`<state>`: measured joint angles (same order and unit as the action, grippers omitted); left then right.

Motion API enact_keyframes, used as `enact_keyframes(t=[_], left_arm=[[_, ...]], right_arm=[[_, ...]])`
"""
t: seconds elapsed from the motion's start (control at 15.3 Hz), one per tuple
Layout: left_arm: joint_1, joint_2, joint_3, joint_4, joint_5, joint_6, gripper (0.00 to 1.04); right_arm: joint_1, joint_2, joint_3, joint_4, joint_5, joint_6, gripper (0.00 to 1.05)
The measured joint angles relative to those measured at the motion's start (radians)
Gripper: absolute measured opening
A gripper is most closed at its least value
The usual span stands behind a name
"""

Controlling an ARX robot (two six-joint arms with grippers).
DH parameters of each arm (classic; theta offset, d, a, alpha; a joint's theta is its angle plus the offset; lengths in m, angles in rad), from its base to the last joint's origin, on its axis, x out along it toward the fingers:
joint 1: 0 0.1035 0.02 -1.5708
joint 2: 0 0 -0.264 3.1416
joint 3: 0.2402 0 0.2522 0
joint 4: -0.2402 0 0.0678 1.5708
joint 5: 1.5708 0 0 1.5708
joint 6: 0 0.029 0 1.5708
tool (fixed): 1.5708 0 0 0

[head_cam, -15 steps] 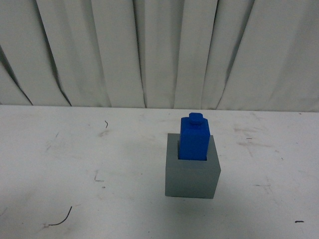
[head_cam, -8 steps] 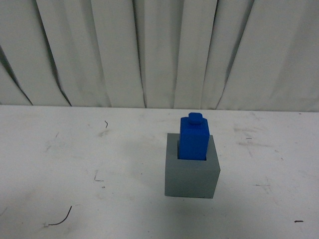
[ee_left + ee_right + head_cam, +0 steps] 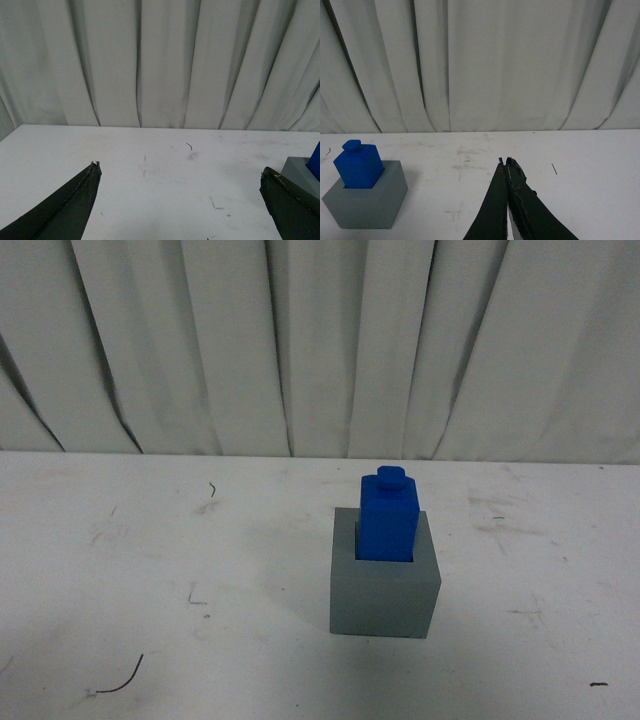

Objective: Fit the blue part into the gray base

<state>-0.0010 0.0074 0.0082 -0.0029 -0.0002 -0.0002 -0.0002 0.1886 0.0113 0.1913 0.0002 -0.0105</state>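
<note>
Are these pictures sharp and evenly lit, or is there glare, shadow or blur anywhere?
Front view: soft, even light, no glare; the gray base casts only a faint shadow on the table, and the blue part looks slightly soft. Left wrist view: the open left end effector is dark and nearly featureless. Right wrist view: the shut right end effector is also dark, and the picture is slightly grainy.

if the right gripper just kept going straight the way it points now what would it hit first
Probably nothing close: the right gripper, shut, points over bare table toward the curtain. The gray base sits well off to one side.
</note>
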Motion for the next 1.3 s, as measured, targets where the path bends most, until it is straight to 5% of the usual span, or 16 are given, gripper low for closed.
enact_keyframes(t=[0.2, 0.59, 1.11, 1.3], left_arm=[[0.0, 0.0, 0.0, 0.0, -0.001, 0.0, 0.98], [0.0, 0.0, 0.0, 0.0, 0.0, 0.0, 0.98], [0.0, 0.0, 0.0, 0.0, 0.0, 0.0, 0.98], [0.0, 0.0, 0.0, 0.0, 0.0, 0.0, 0.98]], right_arm=[[0.0, -0.163, 0.001, -0.2, 0.0, 0.0, 0.02], [0.0, -0.185, 0.001, -0.195, 0.0, 0.0, 0.02], [0.0, -0.185, 0.001, -0.195, 0.0, 0.0, 1.0], [0.0, -0.185, 0.001, -0.195, 0.0, 0.003, 0.98]])
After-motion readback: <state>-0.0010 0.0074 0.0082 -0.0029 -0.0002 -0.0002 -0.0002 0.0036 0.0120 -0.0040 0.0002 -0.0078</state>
